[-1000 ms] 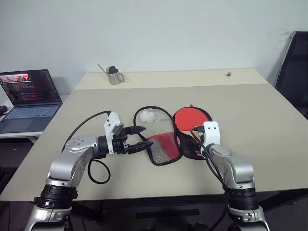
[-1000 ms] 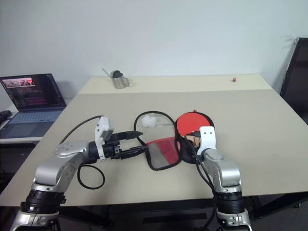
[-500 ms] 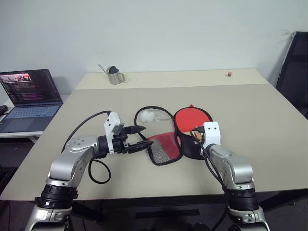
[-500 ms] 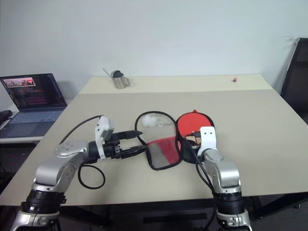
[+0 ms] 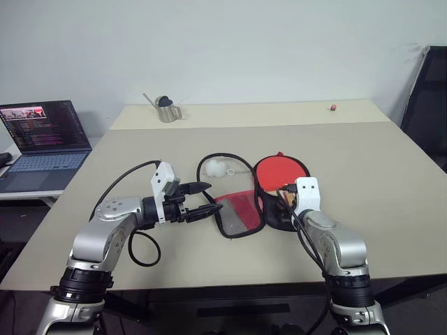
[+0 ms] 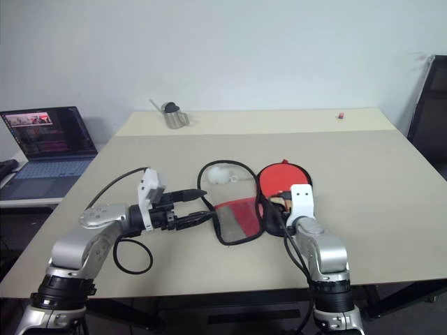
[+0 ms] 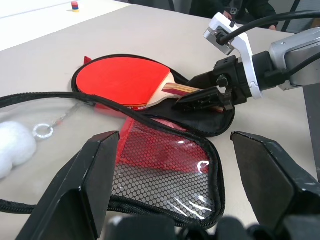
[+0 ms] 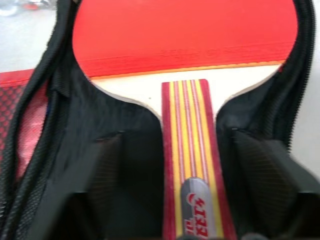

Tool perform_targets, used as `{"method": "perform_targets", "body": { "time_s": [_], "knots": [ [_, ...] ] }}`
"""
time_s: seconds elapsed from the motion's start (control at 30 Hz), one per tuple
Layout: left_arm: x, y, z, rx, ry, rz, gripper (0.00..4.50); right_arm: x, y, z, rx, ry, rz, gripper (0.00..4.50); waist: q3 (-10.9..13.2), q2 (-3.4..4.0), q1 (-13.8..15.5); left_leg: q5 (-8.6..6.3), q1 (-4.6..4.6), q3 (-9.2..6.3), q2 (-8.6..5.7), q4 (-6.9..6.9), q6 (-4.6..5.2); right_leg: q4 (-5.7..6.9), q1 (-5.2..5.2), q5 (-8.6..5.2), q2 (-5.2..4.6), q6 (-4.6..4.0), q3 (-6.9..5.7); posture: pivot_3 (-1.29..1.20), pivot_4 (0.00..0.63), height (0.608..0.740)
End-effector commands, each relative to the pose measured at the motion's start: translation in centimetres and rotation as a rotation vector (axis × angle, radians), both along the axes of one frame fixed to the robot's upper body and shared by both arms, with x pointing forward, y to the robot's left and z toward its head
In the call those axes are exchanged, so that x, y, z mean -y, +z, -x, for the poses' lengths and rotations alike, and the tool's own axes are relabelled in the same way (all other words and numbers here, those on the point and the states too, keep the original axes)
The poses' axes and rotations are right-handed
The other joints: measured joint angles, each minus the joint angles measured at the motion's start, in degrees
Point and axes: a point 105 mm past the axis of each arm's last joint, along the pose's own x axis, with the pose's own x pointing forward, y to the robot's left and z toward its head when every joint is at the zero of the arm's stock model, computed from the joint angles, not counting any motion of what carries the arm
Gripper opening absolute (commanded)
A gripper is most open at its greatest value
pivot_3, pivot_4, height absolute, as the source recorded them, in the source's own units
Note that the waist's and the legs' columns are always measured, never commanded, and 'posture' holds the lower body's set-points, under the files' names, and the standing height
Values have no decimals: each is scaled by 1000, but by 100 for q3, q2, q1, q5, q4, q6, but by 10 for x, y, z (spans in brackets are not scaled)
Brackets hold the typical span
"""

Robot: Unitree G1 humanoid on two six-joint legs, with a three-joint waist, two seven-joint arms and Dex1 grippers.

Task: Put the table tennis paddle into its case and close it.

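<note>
Your table tennis paddle (image 7: 120,82) lies flat in the opened case (image 5: 241,223), mid-table toward the near edge, handle pointing at the near edge, zipper rim all round it. Your right gripper (image 8: 187,185) is spread wide, fingers either side of the handle w/o gripping it. Left gripper (image 5: 204,201) is also open, holding nothing, just beside the red mesh flap. Bare table (image 5: 363,160) stretches to the right edge; a metal cup (image 5: 166,110) sits near the far-left corner.
</note>
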Motion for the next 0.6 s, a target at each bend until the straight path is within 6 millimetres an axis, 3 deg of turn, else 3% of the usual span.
{"method": "perform_targets", "body": {
  "time_s": [0.03,0.17,0.33,0.6],
  "knots": [
    [1,13,3,61,-2,15,3895,-4,22,5,64,68,-9,4476,0,0,5,0,0,0,0,0,0,-1,0,0,0,0,0,0,150,740],
    [-9,14,-5,78,83,28,3895,-14,45,20,107,243,-75,4476,0,0,3,-1,-2,1,1,-1,1,-6,-1,0,0,0,1,0,150,740],
    [-28,10,-12,77,187,26,3895,-19,88,45,241,556,-81,4476,0,0,5,-5,-1,0,2,-2,8,-16,6,-1,1,1,-4,0,150,740],
    [-62,-28,-31,-12,362,-119,3895,19,136,61,308,791,-52,4476,4,-6,24,-7,0,-1,1,-1,11,-25,20,-1,0,3,-15,0,150,740]
  ]
}}
